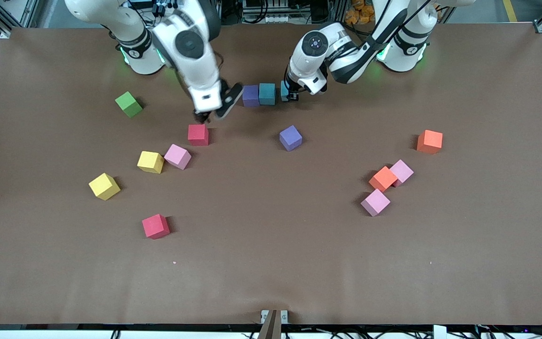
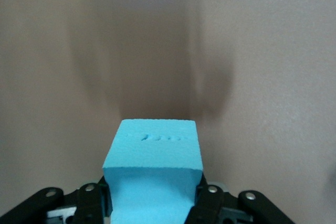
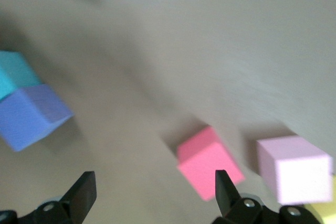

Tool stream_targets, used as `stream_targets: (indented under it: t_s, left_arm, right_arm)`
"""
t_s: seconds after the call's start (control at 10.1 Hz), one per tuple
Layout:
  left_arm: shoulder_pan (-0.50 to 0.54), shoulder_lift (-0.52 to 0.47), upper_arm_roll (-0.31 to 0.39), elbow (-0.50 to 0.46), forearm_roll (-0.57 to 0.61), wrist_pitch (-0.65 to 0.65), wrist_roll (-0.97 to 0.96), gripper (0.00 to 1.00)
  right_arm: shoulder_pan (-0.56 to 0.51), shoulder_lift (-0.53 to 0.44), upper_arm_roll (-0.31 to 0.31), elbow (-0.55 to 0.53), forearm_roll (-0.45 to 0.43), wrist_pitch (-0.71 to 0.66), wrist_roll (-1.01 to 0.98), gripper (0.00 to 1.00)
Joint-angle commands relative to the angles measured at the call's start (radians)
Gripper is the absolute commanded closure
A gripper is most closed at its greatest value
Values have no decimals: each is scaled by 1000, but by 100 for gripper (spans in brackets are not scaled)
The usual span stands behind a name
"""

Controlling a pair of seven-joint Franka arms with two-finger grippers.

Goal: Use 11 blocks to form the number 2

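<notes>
My left gripper is shut on a light blue block, low over the table beside another light blue block and a purple block, the three in one line near the robots' bases. My right gripper hangs open and empty high above a red block. A pink block lies close by. In the right wrist view the purple block and light blue block show farther off.
Loose on the table: a green cube, two yellow blocks, a second red block, a purple block, two orange blocks and two pink blocks.
</notes>
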Motion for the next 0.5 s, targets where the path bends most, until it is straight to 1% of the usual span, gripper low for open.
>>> stream_targets:
  t_s: [0.0, 0.1, 0.2, 0.4]
  left_arm:
    - [-107, 14, 93, 21, 16, 13, -25, 61]
    - [-107, 14, 94, 24, 16, 13, -29, 61]
    - [-107, 16, 95, 28, 16, 17, -31, 61]
    - [-109, 16, 95, 28, 16, 40, -43, 61]
  right_arm:
    - [-130, -3, 14, -10, -12, -8, 21, 0]
    - [-174, 4, 16, -12, -9, -5, 31, 0]
    - [-188, 16, 14, -13, -7, -8, 72, 0]
    - [-196, 16, 16, -27, -7, -43, 275, 0]
